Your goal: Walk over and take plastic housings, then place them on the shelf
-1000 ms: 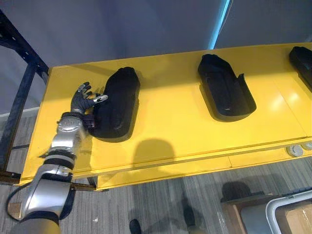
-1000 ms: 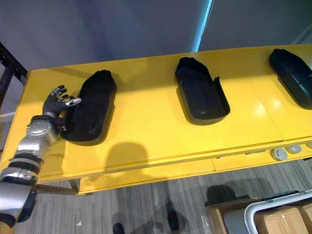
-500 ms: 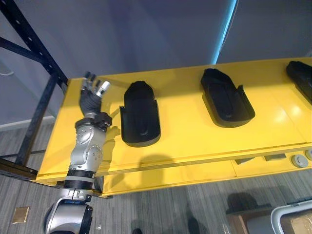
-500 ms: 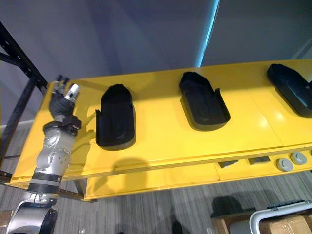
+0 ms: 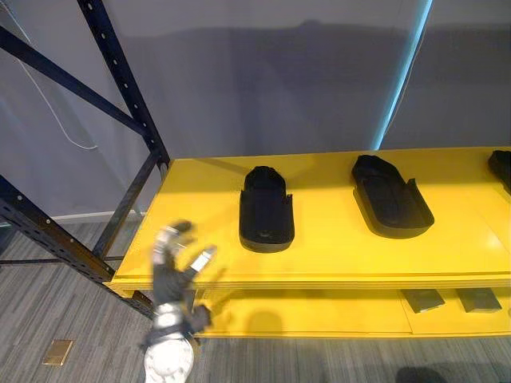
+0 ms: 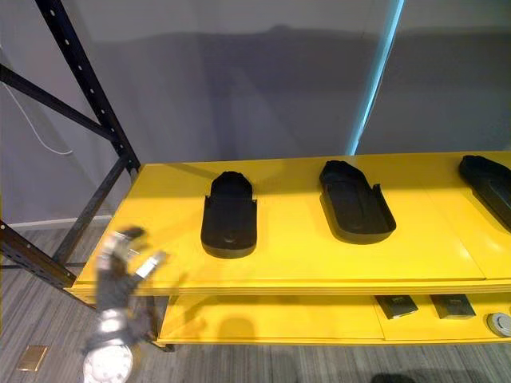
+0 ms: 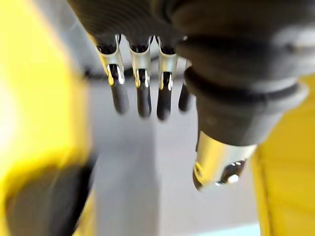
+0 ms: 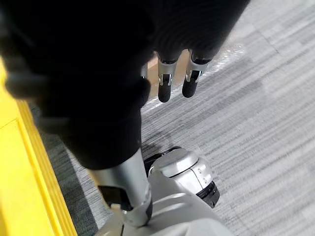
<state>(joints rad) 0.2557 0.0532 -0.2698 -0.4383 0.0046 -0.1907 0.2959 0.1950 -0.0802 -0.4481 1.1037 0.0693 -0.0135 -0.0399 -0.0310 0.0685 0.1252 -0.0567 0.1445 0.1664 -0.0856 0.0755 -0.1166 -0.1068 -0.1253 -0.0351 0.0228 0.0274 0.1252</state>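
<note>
Three black plastic housings lie on the yellow shelf point(image 5: 335, 255): the left housing point(image 5: 267, 210), the middle housing point(image 5: 393, 195) and a third housing point(image 6: 487, 187) at the right edge. My left hand point(image 5: 177, 263) hangs in front of the shelf's front left corner, well apart from the left housing. Its fingers point(image 7: 142, 88) are partly curled with nothing in them. My right hand point(image 8: 165, 81) hangs low over the grey floor, its fingers relaxed and holding nothing.
Black steel rack uprights and braces point(image 5: 120, 80) stand at the shelf's left end. Small dark parts point(image 6: 397, 306) and a round part point(image 6: 499, 323) lie on the lower yellow level. A grey wall backs the shelf. A brass plate point(image 5: 57, 352) sits in the carpet.
The camera has pulled back from the shelf. My left hand let go of the left housing, lifted clear, then moved in front of the shelf edge. The housing stays on the shelf.
</note>
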